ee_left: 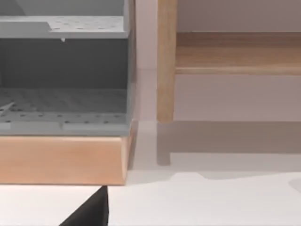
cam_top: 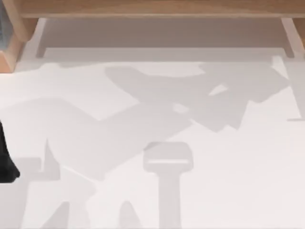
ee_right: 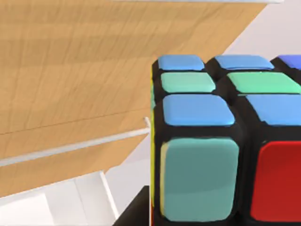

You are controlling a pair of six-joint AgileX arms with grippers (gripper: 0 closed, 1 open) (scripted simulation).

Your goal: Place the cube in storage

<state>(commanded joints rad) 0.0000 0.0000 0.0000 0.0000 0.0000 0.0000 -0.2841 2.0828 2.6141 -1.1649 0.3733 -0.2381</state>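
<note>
The cube (ee_right: 211, 141) has black edges and blue, green, teal and red stickers. It sits very close in the right wrist view, held off the table against a slanting wooden board (ee_right: 70, 70). My right gripper (ee_right: 141, 207) is shut on it, and a dark finger (ee_right: 134, 214) shows at the cube's lower corner. The storage is a grey perforated bin (ee_left: 66, 75) on a light wooden base (ee_left: 61, 160), seen in the left wrist view. Its corner (cam_top: 7, 45) shows at the table's far left. A dark part of my left gripper (ee_left: 89, 212) hangs over the white table in front of the bin.
A wooden shelf (cam_top: 152, 9) runs along the table's far edge, with a wooden leg (ee_left: 165, 61) right beside the bin. A black part of the left arm (cam_top: 5, 162) sits at the left edge. Arm shadows lie across the white table (cam_top: 238, 191).
</note>
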